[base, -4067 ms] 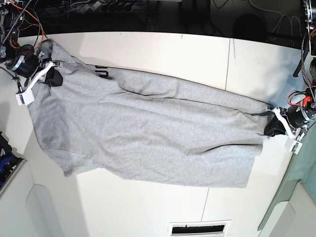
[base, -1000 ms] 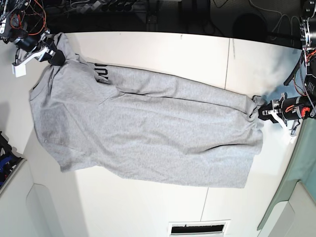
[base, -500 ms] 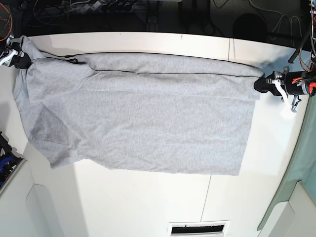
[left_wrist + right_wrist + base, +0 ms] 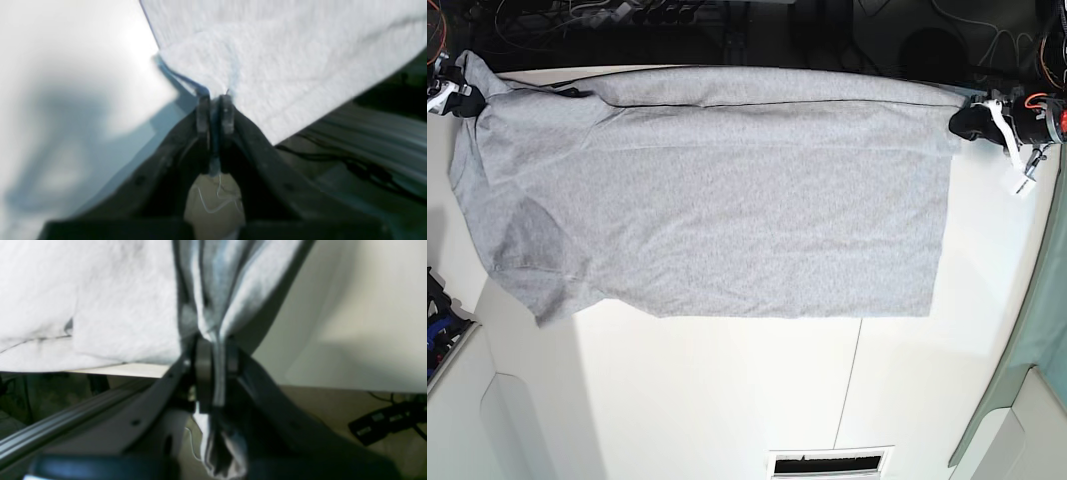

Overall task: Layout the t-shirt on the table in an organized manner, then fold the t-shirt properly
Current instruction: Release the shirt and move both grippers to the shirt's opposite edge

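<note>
While both arms held the garment stretched along the far edge of the worktop (image 4: 727, 400), the risks stood as follows.

Shirt position: the t-shirt (image 4: 717, 190) lay spread wide across the far half of the worktop, its far edge pulled into a straight line level with the worktop's back edge, one sleeve hanging toward the near left corner.

Left pincer: the left pincer (image 4: 213, 100) was clamped on a corner of grey cloth at the base view's right end, jaws pressed together with only a thin pinch of fabric between them.

Right pincer: the right pincer (image 4: 215, 350) was clamped on a thicker bunch of gathered cloth at the base view's left end, with folds trailing down through the jaws.

Slip risk: the left pincer's bite looked shallow; more tension could probably have pulled the corner free and let that end go slack.

Overhang risk: the far edge sat right at the worktop's rim; any further pull back might have dragged cloth over the back.

Skew risk: the bunched grip on the right side could have left a twisted shoulder once released, spoiling a clean fold.
</note>
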Robot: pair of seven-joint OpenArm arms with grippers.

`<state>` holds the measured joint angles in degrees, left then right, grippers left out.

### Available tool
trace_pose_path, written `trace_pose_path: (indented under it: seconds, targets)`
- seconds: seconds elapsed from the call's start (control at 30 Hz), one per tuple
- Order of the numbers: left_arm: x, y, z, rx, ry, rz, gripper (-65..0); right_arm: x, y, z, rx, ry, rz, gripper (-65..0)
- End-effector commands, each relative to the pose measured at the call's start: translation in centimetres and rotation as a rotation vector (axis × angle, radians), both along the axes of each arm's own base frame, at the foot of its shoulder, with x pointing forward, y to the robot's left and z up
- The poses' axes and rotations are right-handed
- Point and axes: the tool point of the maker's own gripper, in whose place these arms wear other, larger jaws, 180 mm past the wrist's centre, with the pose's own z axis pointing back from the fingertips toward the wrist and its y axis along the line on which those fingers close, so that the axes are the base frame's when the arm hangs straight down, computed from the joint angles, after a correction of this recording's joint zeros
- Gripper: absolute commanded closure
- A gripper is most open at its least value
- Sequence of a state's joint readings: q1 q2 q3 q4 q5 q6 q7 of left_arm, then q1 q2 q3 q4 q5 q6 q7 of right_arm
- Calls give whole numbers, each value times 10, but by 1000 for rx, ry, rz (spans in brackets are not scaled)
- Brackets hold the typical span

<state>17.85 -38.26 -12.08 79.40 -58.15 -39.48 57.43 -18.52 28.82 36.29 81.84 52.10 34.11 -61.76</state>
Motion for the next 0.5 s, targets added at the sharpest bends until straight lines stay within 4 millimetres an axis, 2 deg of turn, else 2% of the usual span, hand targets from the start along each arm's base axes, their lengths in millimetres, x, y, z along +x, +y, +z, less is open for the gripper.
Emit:
trace_pose_path:
  seconds: [0.0,0.07,0.17,0.23,0.37,0.47]
  targets:
    - [11,5,12,5,-43,-6,0,12,-9,13,-22,-51,5,0]
    - [11,4,13,-6,-47,-2,-19,13,-9,14,-22,-52,4,-1]
    - [15,-2,17,-50,-62,13,-151,15,-10,15,-23,-65,-3,-252]
    - [18,-6,22,-83,-74,23,-199,17,-11,15,-28,-70,-12,-346]
    - [22,-19,34,-96,-94,-28,-199,23,-20,21,-50,-99,-36,-358]
    - [29,-33,50,-94,-146,-89,-199,38,-38,37,-77,-181,-96,-358]
